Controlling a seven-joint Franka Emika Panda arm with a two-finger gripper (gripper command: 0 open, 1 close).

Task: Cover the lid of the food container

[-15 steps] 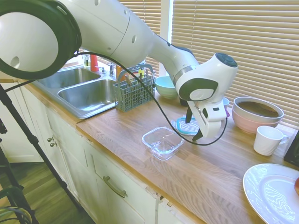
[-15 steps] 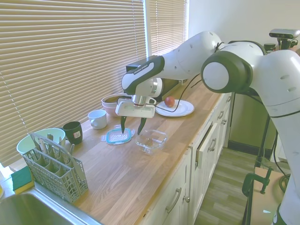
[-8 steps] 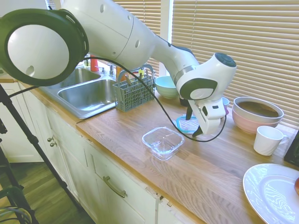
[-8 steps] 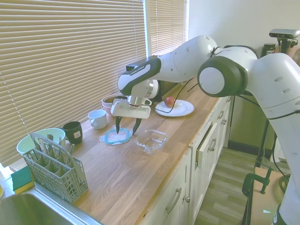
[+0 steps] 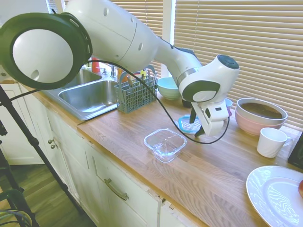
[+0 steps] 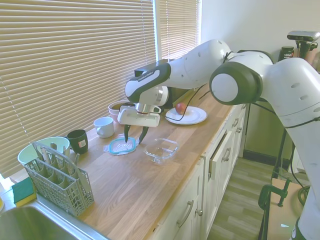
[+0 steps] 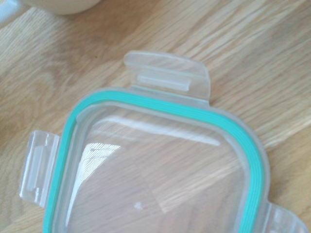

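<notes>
Wooden countertop (image 5: 227,165) is carrying everything. Arm is reaching over it, gripper (image 6: 134,134) pointing down with its fingers spread apart, gripping nothing, tips down at the lid (image 6: 120,145), pushing it. Food container (image 5: 164,143) is sitting uncovered near the counter's front edge, just beside the lid, not touching it. Lid is lying flat on the wood between container and blinds; wrist view is showing its teal rim and clear clip tabs (image 7: 167,77).
</notes>
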